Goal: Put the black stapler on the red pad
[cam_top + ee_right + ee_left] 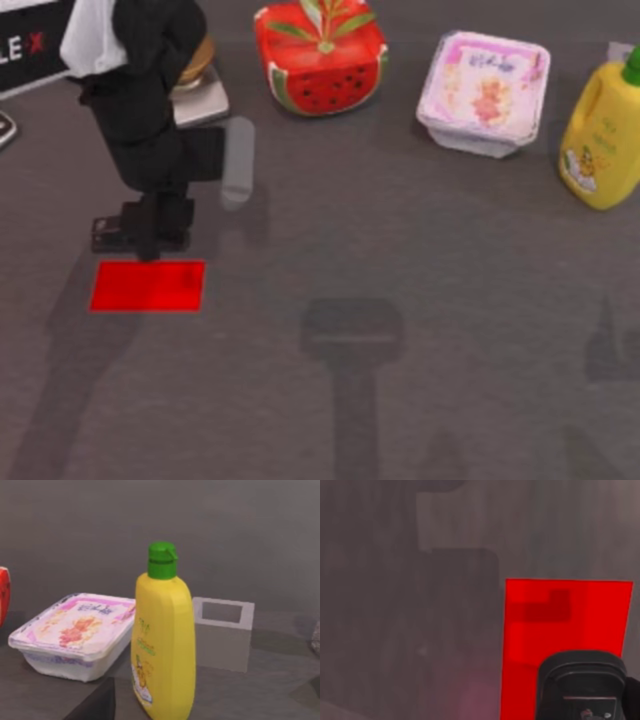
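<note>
The red pad lies flat on the table at the left. My left gripper hangs just behind the pad's far edge, shut on the black stapler, which shows as a narrow dark bar reaching the pad's rim. In the left wrist view the black stapler is seen end-on, above the red pad, where its shadow falls. A dark fingertip of the gripper shows there at the lower right edge. My right gripper is out of the top view.
At the back stand a red watermelon-patterned box, a pink-white lidded tub and a yellow bottle with a green cap. A grey open box sits behind the bottle. A brownish object on a grey base is beside my left arm.
</note>
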